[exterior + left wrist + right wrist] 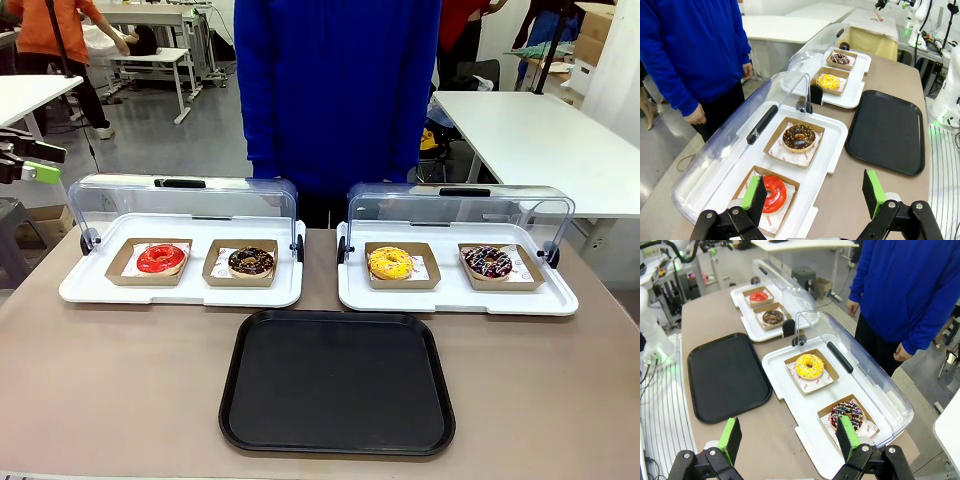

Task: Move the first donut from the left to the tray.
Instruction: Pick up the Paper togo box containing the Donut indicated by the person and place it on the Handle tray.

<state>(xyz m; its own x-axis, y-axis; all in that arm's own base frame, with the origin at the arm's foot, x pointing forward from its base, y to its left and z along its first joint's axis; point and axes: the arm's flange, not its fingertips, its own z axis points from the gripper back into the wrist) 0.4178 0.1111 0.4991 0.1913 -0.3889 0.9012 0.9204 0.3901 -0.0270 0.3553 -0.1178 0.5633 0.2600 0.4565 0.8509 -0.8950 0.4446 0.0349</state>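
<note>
- The red donut (161, 258) sits in its card dish (118, 272) at middle left of the front view. It is inside the left case (80, 288), whose clear lid (130, 200) is swung up and back.
- The tray (337, 385) lies bare at lower centre of the front view, just in front of both cases and apart from the donut.
- On the left gripper (813, 192), the fingers are spread as wide as they go, with nothing between them.
- In the left wrist view the red donut shows at lower left, just behind the left-hand green pad (752, 192). I judge I am high and off to one side of it, not touching.
- The right gripper (789, 436) is also wide open and empty. In its view the sprinkled donut (846, 415) is at lower right and the yellow donut (809, 366) at centre.
- The person (335, 90) stands at top centre of the front view, hands hanging by the sides, off the table.
- As I judge it, none of the move is done: the donut is not gripped, not lifted and not on the tray.
- What is left is to come down on the donut, close, lift it over the case rim, carry it to the tray and let go.
- The chocolate donut (250, 262) is the next one to the right, so I need to keep off it.
</note>
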